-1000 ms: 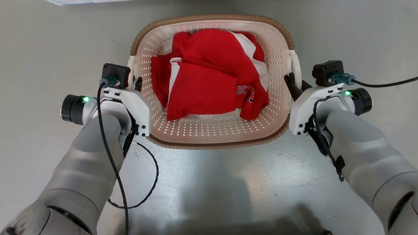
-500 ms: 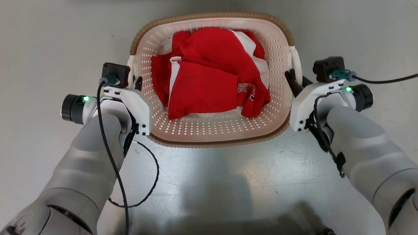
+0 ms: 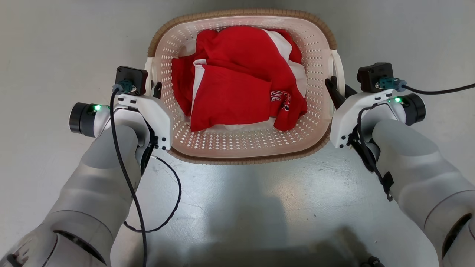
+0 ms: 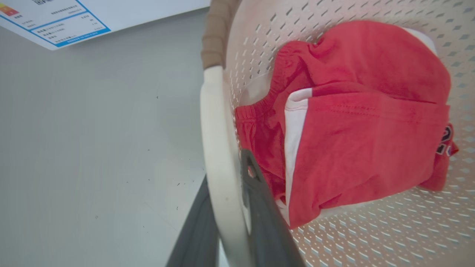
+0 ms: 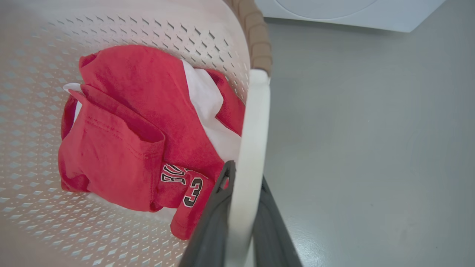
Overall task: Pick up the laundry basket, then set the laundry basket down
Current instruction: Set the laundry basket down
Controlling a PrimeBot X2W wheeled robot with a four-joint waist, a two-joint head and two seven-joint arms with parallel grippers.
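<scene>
Grey floor [image 3: 237,207] all around, smooth and a bit shiny, with the robot's shadow on it near the basket's closest edge. Past the laundry basket's [image 3: 237,148] far end there's a white appliance [image 5: 334,11], and the left wrist view shows a blue-bordered label [image 4: 48,22] on a white panel out that way too.

The basket itself sits dead centre between the two arms, cream perforated plastic with a brown woven-look rim. Can't honestly tell if it's resting on the floor or just off it. Inside it is a crumpled red garment [image 3: 237,96] with white panels and some dark lettering plus a "3" toward the basket's right side. It lies low in the basket, below the rim.

The left end effector [image 3: 153,89] is pinched narrow on the basket's left handle [image 4: 219,148], one dark finger inside the basket wall and one outside. Same on the other side: the right end effector [image 3: 339,89] is clamped on the right handle [image 5: 252,129], fingers either side of the white bar.

A black cable [image 3: 174,200] loops off the left arm, just clear of the basket's near-left corner.
</scene>
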